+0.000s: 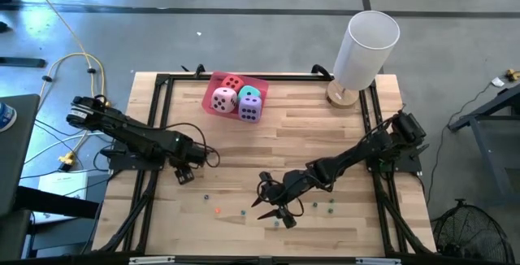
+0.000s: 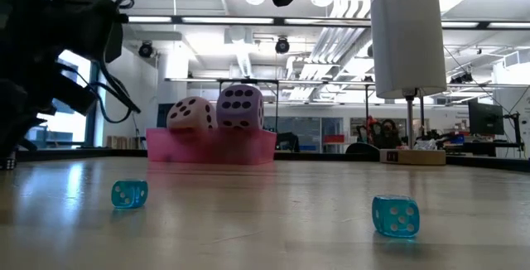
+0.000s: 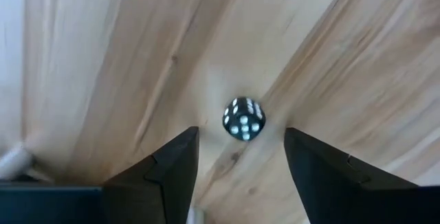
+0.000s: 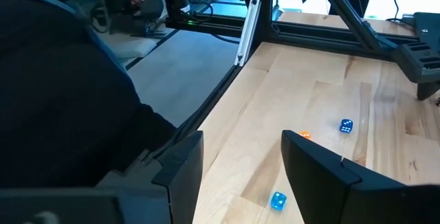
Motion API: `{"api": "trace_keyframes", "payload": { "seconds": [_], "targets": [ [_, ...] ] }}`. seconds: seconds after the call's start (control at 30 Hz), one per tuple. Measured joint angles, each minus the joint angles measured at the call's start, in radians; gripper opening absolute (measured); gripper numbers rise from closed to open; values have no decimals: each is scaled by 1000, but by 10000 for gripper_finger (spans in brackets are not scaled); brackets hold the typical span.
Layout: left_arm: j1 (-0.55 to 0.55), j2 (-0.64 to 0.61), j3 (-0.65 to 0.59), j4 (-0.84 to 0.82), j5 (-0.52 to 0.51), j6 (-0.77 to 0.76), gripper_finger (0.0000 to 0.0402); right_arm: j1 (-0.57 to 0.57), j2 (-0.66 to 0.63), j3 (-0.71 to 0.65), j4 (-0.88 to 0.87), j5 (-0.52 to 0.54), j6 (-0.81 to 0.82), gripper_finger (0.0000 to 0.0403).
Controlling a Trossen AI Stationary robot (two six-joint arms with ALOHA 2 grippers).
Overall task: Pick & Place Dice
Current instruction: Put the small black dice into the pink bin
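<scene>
Because the small black die (image 3: 243, 119) is hard, smooth and very light, it will likely skate or flip if pressed off-centre; the grip should fall on two opposite flat faces, squarely, with gentle force. It lies on the bench (image 1: 309, 135) well in front of the pink tray (image 1: 218, 107), between the fingers of the left hand (image 3: 240, 157), which stand apart on either side of it and are not touching it. Other tiny dice (blue, teal, orange) are scattered farther from the tray, near the right hand (image 1: 276, 214), whose fingers are parted and hold nothing.

The tray holds four large soft dice: red (image 1: 232, 83), pink (image 1: 223, 99), teal (image 1: 249, 93) and purple (image 1: 249, 109), packed touching one another. Judged by their look, these would compress under grip and need a wide hold across opposite faces. A white cylinder (image 1: 366, 49) stands to one side of the tray.
</scene>
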Motion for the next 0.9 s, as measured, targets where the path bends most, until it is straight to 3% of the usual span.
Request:
{"api": "trace_keyframes", "payload": {
  "seconds": [0.53,0.9],
  "targets": [
    [-74,-2,0,57,-68,51,197,0,0,0,0,0,3,188],
    [-110,-2,2,78,-99,37,87,0,0,0,0,0,3,188]
  ]
}}
